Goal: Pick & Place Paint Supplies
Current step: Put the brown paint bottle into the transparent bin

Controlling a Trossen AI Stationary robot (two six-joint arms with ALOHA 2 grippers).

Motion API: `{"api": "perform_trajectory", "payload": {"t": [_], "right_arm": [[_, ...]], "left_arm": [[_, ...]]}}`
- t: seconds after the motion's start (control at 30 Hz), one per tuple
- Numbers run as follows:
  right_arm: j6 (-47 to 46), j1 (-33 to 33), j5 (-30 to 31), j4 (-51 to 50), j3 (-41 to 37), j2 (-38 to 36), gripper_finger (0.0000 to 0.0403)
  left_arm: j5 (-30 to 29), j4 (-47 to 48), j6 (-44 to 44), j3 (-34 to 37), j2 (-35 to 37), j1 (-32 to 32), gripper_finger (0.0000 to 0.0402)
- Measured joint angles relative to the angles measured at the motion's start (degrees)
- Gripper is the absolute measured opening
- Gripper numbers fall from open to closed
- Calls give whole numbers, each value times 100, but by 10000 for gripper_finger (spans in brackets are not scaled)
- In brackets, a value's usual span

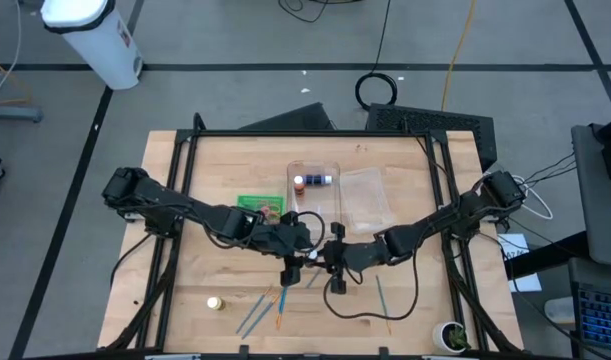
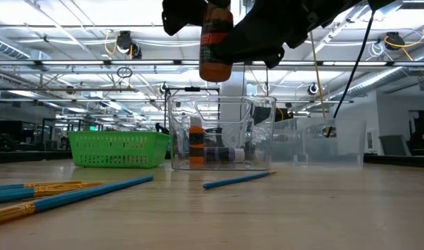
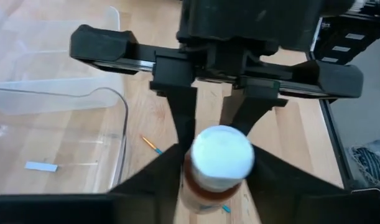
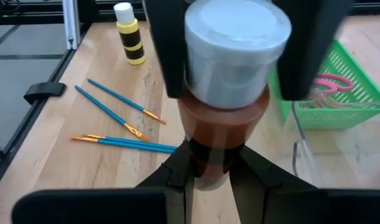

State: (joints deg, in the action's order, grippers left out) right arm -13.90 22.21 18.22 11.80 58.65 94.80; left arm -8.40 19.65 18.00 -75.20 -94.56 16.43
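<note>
The right gripper's (image 4: 208,171) fingers (image 4: 175,179) are pinching the lower body of a small orange-brown paint bottle with a white cap (image 4: 227,124). The left gripper's (image 3: 216,186) fingers (image 4: 168,50) are closing around that cap but not yet gripping it, so only the right gripper is holding the bottle in the air above the middle of the wooden tabletop (image 1: 215,170), a little in front of the clear plastic bin (image 1: 290,200). The likeliest trouble is the bottle slipping out. The cap is smooth and round, the left hold on it is still to come, and if the right fingers are letting go before that hold is firm, the bottle is going to drop and roll. A second risk is the two arms pulling against each other once both are clamping (the bottle could twist or the cap could pop off). A falling bottle could also scatter the thin blue brushes with orange tips (image 4: 112,112) lying below, or land beside the green mesh basket (image 4: 357,81) rather than in any container.
</note>
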Motion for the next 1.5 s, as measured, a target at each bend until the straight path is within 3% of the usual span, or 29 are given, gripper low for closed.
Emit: {"api": "perform_trajectory", "payload": {"t": [0.1, 0.33, 0.53, 0.73, 0.97, 1.1, 1.37, 1.5], "right_arm": [[-38, -1, -23, 8, -2, 0, 84], [196, -1, -27, -458, 0, -174, 175], [-290, 7, -44, -1436, -1, -858, 210], [-403, 65, -26, -1716, 0, -1336, 214], [-281, 117, 244, -1686, -2, -1318, 204], [-192, 115, 273, -1697, -2, -1311, 204], [-144, 115, 273, -1692, -4, -1311, 201], [-144, 115, 271, -1692, -4, -1311, 201]], "left_arm": [[40, -25, -141, 0, 0, -2, 113], [-198, 18, -620, 11, 348, -34, 113], [-909, 96, -1175, 2, 1122, -278, 113], [-932, 105, -1452, 39, 1252, -940, 113], [-23, -1110, -1460, 827, 810, -1940, 113], [40, -1581, -1308, 1135, 462, -2325, 113], [43, -1951, -1143, 1211, -377, -2614, 113], [-254, -2316, -1123, 1211, -710, -2618, 113]]}}
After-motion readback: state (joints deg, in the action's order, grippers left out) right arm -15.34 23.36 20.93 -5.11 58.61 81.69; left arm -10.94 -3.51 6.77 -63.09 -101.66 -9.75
